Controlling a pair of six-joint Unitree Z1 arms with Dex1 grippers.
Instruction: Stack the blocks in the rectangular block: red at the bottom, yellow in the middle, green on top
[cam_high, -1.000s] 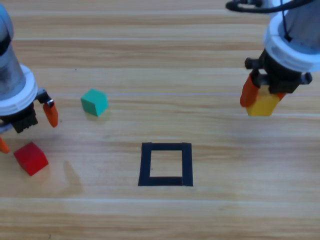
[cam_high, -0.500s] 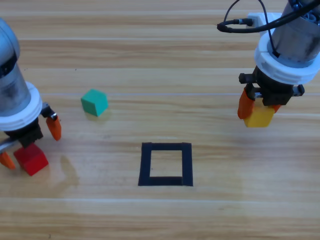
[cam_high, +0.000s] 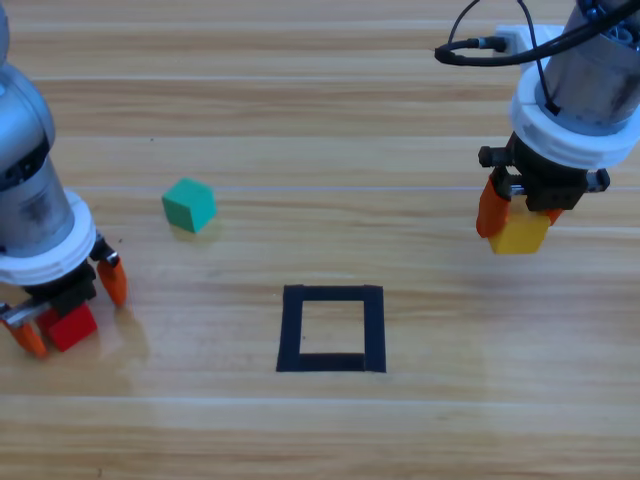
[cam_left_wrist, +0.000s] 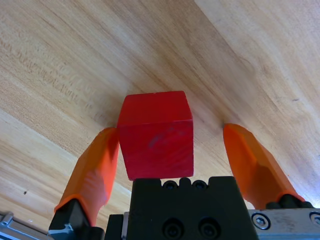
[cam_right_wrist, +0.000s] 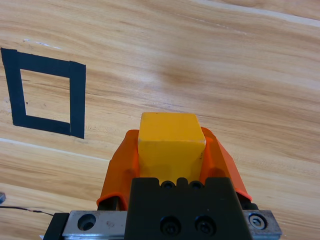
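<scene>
Left wrist view: the red cube (cam_left_wrist: 156, 135) is seen on the wooden table (cam_left_wrist: 250, 45) between the spread jaws of the left gripper (cam_left_wrist: 170, 150); one jaw is touching the cube's side, while a clear gap is left between the cube and the other jaw, so the cube is straddled but not clamped. In the high view the red cube (cam_high: 72, 327) is found at the table's left edge, under the left gripper (cam_high: 70, 312), well apart from the black tape square (cam_high: 332, 328), inside which only bare wood is seen. The teal-green cube (cam_high: 189, 205) is set alone on the table (cam_high: 320, 120), up and to the left of the square, touched by nothing. The yellow cube (cam_right_wrist: 171, 140) is gripped from both sides by the closed jaws of the right gripper (cam_right_wrist: 170, 150). In the high view it (cam_high: 519, 231) is held by the right gripper (cam_high: 515, 212) up and to the right of the square. No object is seen lying between either held-or-straddled cube and the square.
</scene>
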